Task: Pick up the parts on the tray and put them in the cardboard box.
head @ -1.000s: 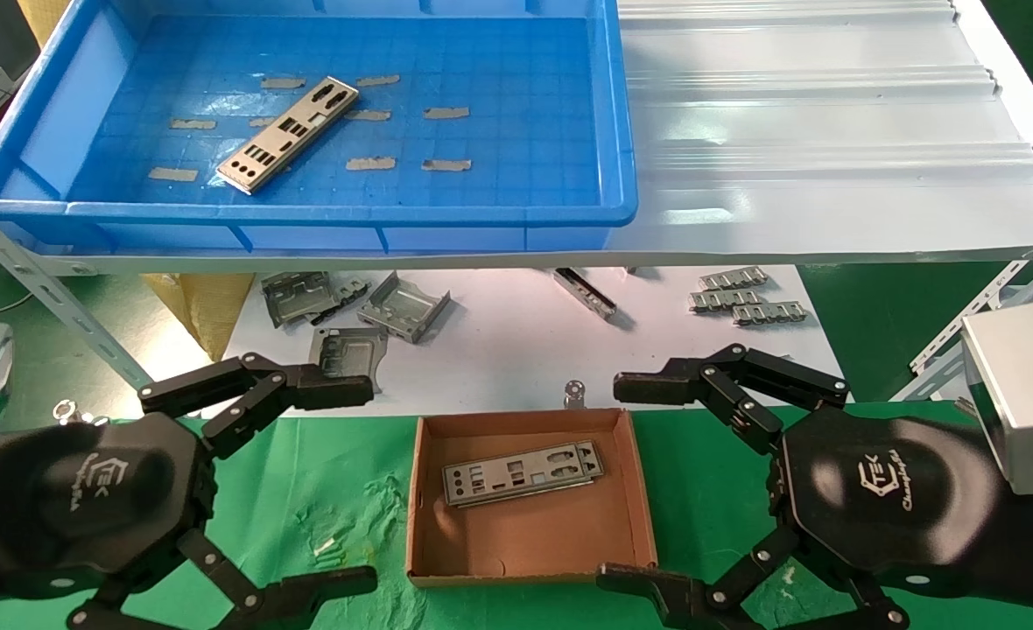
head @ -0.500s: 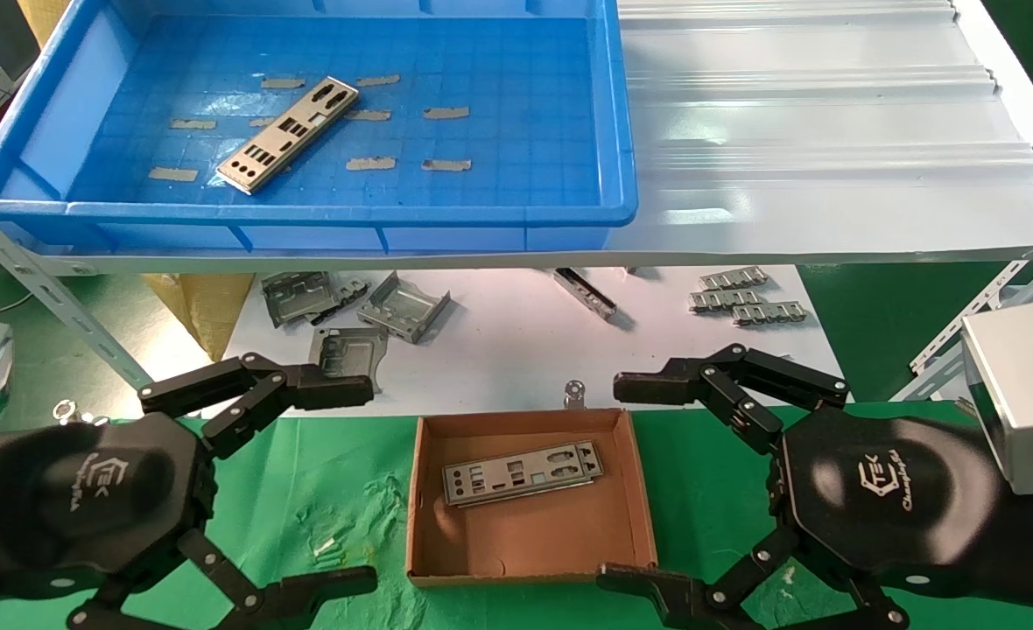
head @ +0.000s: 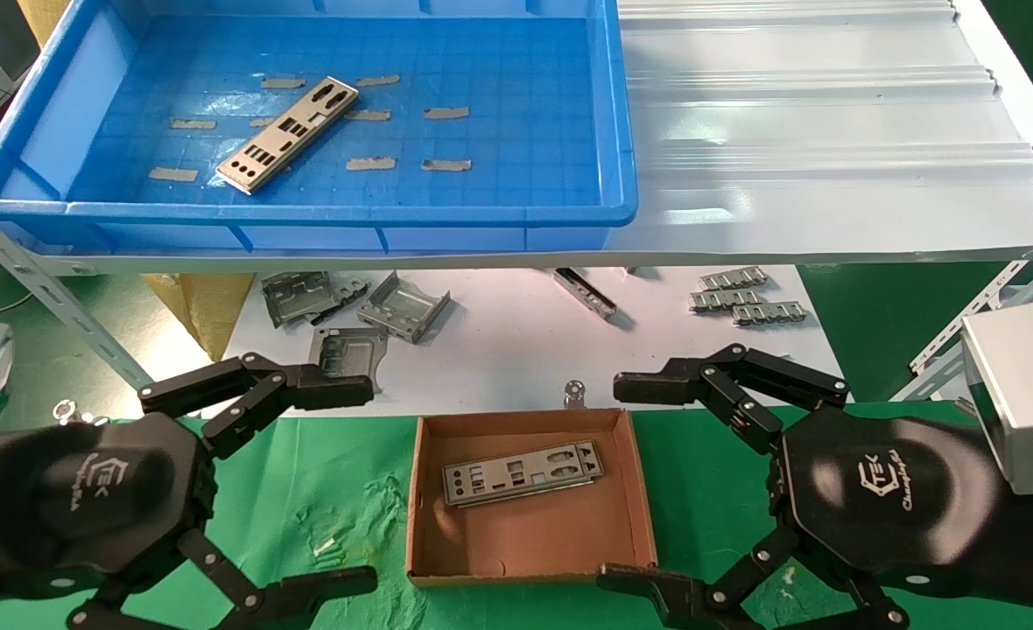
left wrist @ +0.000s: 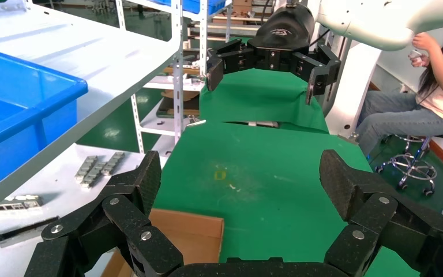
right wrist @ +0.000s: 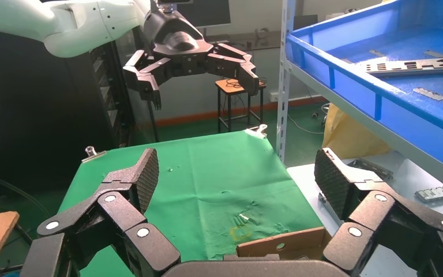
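One silvery part (head: 287, 134) lies slantwise on the floor of the blue tray (head: 621, 175) on the upper shelf; it also shows in the right wrist view (right wrist: 415, 66). Another part (head: 523, 472) lies in the cardboard box (head: 425, 516) on the green cloth between my arms. My left gripper (head: 354, 486) is open and empty, left of the box. My right gripper (head: 621, 481) is open and empty, right of the box. A box corner shows in the left wrist view (left wrist: 190, 234) and in the right wrist view (right wrist: 280, 245).
The white ribbed sheet (head: 814, 149) carries the tray. Below it on white paper lie grey folded brackets (head: 403, 308) and toothed strips (head: 744, 297). A slanted shelf strut (head: 52, 297) stands at the left. A seated person (left wrist: 432, 86) shows in the left wrist view.
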Controlling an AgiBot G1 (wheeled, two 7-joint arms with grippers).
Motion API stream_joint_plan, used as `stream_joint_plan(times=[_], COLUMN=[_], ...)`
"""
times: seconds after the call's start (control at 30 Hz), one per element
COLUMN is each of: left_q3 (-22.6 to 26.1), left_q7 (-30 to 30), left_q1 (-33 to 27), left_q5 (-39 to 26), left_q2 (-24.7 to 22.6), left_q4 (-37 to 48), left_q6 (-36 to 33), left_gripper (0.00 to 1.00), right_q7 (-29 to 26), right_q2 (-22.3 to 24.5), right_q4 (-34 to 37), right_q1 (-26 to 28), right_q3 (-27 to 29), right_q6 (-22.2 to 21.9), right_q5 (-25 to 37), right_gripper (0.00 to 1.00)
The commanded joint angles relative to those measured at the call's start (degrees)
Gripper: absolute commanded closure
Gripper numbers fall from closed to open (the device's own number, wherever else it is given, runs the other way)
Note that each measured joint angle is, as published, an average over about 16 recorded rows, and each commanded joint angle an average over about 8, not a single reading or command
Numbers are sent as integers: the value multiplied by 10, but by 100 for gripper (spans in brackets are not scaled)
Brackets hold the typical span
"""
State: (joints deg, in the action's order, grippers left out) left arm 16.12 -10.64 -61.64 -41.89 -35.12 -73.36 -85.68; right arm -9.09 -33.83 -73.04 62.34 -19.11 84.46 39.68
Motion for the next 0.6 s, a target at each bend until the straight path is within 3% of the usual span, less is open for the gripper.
stream_joint_plan(times=[0.03,0.6], left_q3=[0,0], left_q7=[0,0], left_q1=[0,0], left_q5=[0,0], left_q2=[0,0], left_q4=[0,0], left_q6=[0,0], left_gripper=[0,0], right_q7=[0,0], right_q2=[0,0], right_q4=[0,0], right_q1=[0,0], right_q3=[0,0], right_q6=[0,0], right_q5=[0,0], right_gripper=[0,0])
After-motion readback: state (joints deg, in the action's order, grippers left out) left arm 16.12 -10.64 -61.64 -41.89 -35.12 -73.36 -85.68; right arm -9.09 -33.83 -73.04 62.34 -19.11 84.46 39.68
